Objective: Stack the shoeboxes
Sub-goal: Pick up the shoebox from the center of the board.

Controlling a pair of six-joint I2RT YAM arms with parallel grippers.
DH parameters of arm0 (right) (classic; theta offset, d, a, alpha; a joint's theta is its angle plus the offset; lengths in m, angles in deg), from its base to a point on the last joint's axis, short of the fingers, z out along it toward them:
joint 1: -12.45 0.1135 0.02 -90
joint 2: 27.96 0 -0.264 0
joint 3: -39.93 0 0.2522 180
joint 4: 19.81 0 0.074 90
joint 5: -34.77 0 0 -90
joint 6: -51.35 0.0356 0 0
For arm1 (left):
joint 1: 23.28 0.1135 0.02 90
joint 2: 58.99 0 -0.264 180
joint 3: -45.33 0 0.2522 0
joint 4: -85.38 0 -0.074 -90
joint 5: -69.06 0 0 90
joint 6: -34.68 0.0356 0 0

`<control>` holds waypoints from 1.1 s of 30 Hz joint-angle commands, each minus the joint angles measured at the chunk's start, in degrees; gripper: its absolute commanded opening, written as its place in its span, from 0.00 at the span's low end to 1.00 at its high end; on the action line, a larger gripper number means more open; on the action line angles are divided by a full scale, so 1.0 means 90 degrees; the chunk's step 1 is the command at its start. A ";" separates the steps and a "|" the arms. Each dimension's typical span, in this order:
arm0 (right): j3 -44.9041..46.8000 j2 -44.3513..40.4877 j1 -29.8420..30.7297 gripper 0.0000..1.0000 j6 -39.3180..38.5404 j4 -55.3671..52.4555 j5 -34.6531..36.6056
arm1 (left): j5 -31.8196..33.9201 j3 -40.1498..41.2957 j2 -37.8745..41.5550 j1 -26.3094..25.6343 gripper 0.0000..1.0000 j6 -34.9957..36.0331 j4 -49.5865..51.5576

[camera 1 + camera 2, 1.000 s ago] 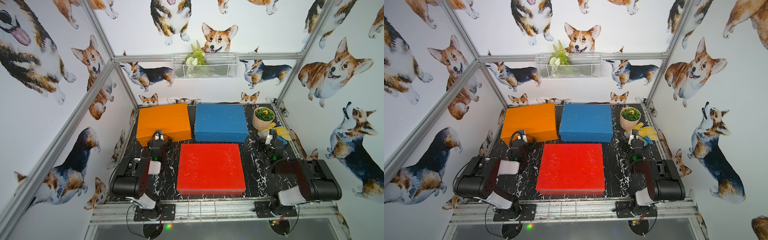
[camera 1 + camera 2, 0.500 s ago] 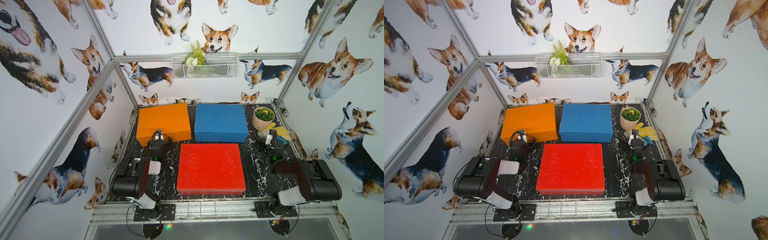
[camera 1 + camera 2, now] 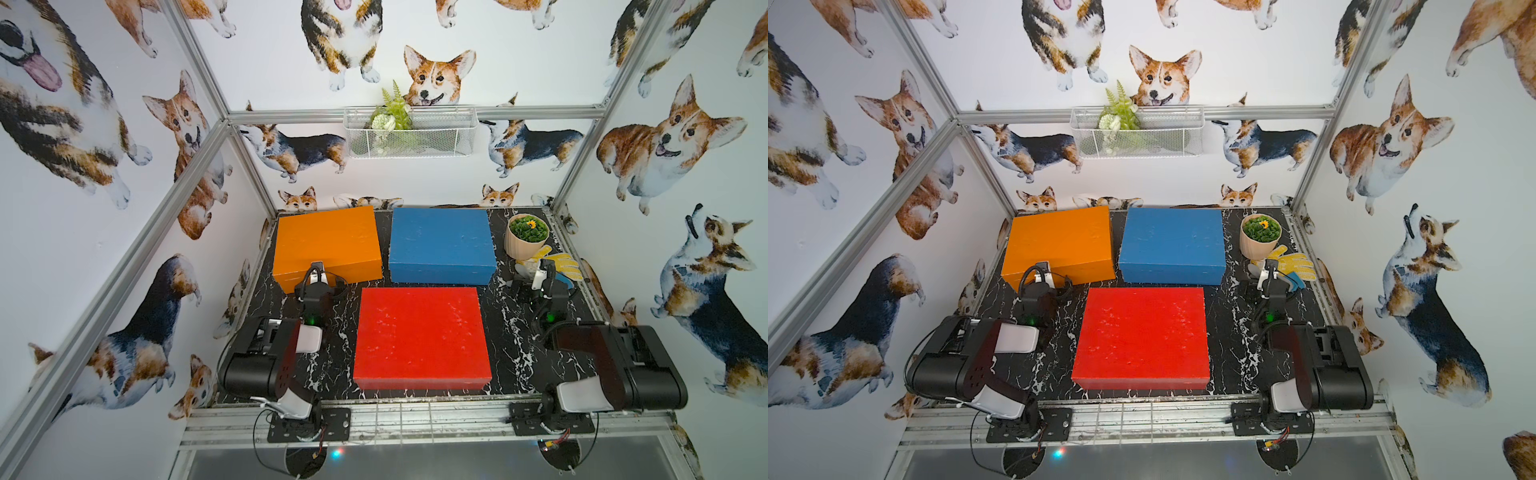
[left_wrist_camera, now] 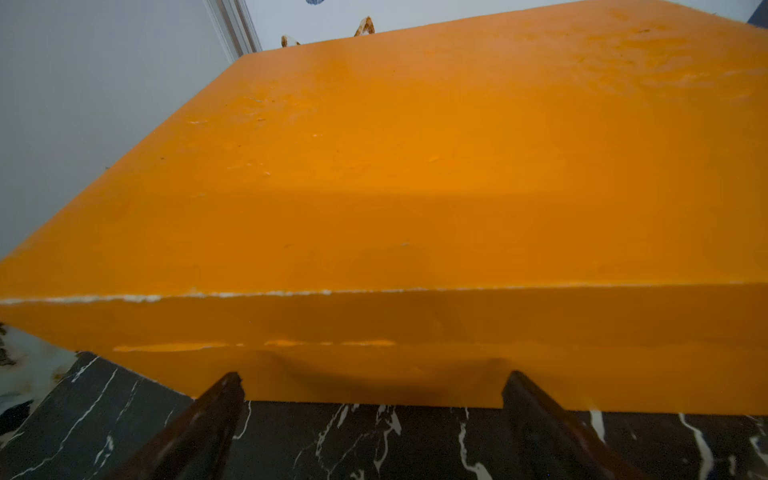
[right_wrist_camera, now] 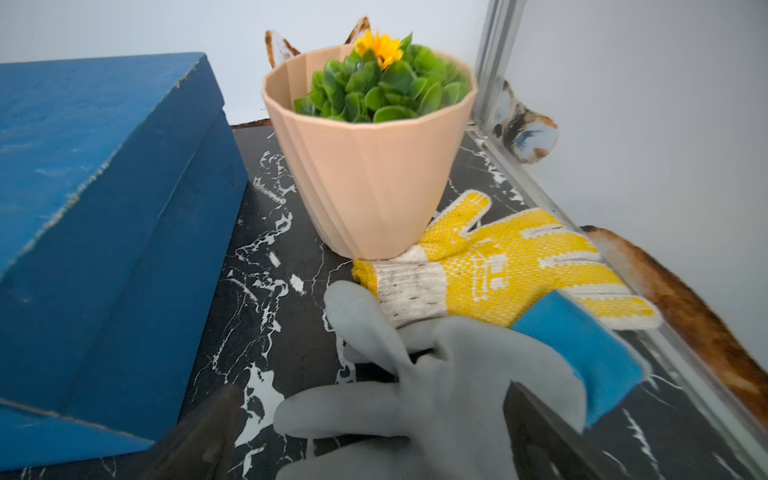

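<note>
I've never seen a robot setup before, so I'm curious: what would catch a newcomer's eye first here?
A bright red box sits at the near middle of the black marble table. An orange box and a blue box stand side by side behind it, and nothing is stacked yet. The corgi wallpaper covers every wall, and a potted plant stands in the far right corner with a yellow glove at its foot.

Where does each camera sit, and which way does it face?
Both top views: high above front edge, looking down on orange box, blue box, red box; left arm, right arm show.
Left wrist: on left arm, facing orange box's side; left tool open.
Right wrist: on right arm, facing flowerpot, yellow glove; right tool open.
Shared: blue box, in right wrist and top views.
</note>
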 commanded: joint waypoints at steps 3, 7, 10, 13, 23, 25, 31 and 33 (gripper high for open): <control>-0.0833 -0.1984 -0.0001 1.00 0.2114 -0.3092 0.1822 | 0.0980 0.0179 0.1025 -0.0504 1.00 0.0435 -0.0086; -0.1082 -0.2987 -0.0033 1.00 0.2085 -0.4211 0.0652 | 0.0659 -0.0774 0.2970 -0.0623 1.00 -0.0425 0.3361; -0.1407 -0.3780 -0.0094 1.00 0.2734 -0.5246 0.0375 | 0.0558 -0.1618 0.3856 -0.0617 1.00 -0.1569 0.5412; -0.1862 -0.4308 -0.0118 1.00 0.3277 -0.5878 -0.0395 | 0.0551 -0.1923 0.4665 -0.0614 1.00 -0.2385 0.6819; -0.3518 -0.3018 0.0551 1.00 0.3943 -0.8302 -0.2028 | -0.1015 -0.1509 0.7824 0.0021 1.00 -0.4028 0.9081; -0.3743 -0.2729 0.1246 1.00 0.3893 -0.8732 -0.1683 | -0.1428 -0.1703 0.7721 0.0021 1.00 -0.4186 0.9642; -0.3845 -0.2060 0.3423 1.00 0.4130 -0.9123 -0.0205 | -0.3617 -0.1715 0.6095 0.0009 1.00 -0.4243 0.9489; -0.3605 -0.2053 0.3494 1.00 0.4245 -0.8799 -0.0329 | -0.4231 -0.1591 0.5786 0.0009 1.00 -0.4196 0.9092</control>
